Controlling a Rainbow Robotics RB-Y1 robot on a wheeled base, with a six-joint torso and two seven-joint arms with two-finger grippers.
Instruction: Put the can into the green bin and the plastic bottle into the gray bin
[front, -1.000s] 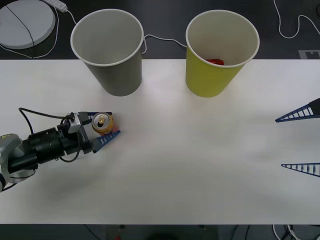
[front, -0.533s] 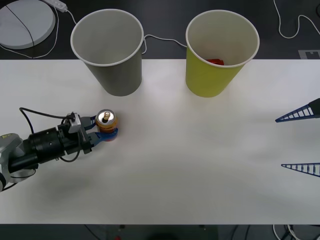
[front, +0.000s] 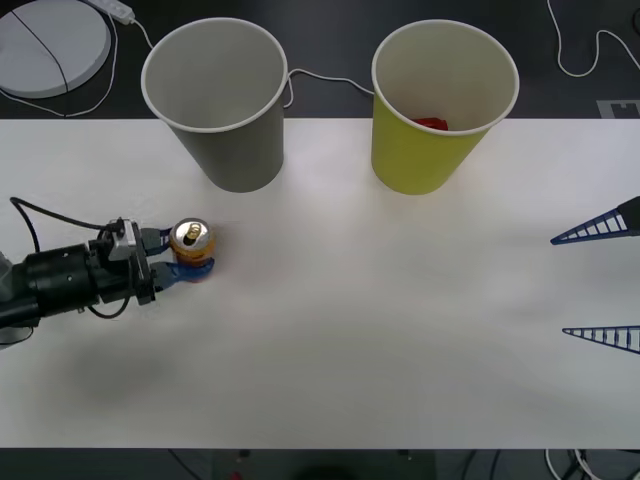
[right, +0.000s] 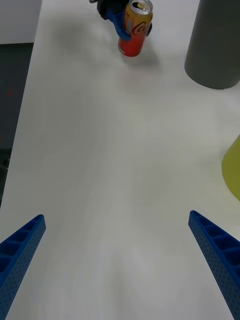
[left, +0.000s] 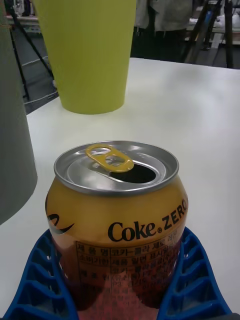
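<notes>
Flat white counter (front: 400, 330), matte, carrying the work area. Round pale grey disc (front: 50, 45) with a dark line across it, on the dark floor beyond the counter's far left corner. White cables: one (front: 320, 80) running behind the counter's far edge, another (front: 585, 55) looping at far right.

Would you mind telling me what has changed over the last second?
The left tool closed its fingers on the can, which went from upright to slightly tilted, then drew back toward the robot's left, taking the can with it. The right tool stayed open at the table's right edge, and the gray bin and green bin did not move.
</notes>
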